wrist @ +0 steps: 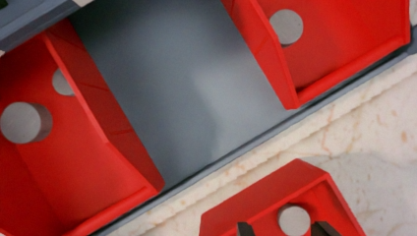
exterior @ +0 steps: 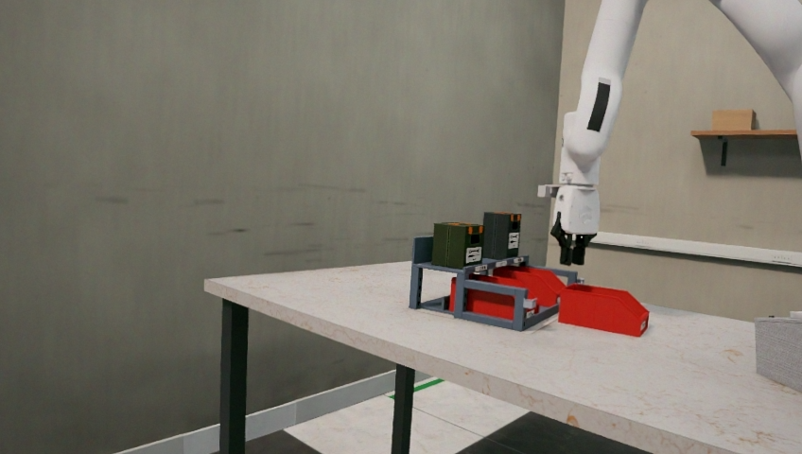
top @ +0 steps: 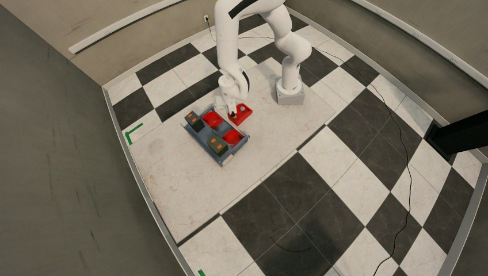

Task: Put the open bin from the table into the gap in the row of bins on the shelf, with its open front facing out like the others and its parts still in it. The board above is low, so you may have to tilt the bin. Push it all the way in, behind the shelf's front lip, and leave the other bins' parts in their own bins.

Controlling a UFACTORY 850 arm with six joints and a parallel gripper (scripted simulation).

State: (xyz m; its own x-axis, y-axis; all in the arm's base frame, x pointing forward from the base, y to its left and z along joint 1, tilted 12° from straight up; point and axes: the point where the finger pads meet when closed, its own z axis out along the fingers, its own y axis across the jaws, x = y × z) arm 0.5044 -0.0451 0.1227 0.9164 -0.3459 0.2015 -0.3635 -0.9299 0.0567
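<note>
The open red bin [top: 245, 115] [exterior: 599, 310] [wrist: 256, 201] stands on the table in front of the shelf [top: 204, 137] [exterior: 460, 298] [wrist: 182, 74], its high back wall towards the shelf and its low front away. A grey part [top: 242, 108] [wrist: 294, 220] shows in it. My gripper [top: 233, 115] [exterior: 572, 262] [wrist: 283, 229] hangs above the bin's shelf end, turned at an angle to it, partly open and empty. The gap shows bare shelf floor between the left red bin [top: 233, 137] [wrist: 108, 169] and the right red bin [top: 213, 119] [wrist: 339, 54]; both hold grey parts.
The shelf's low front lip [wrist: 236, 153] runs along the gap. A dark green box [top: 217, 145] [exterior: 450, 250] and a dark grey box [top: 194, 120] [exterior: 497, 238] stand on the board above. The arm's base [top: 290, 97] is behind the bin.
</note>
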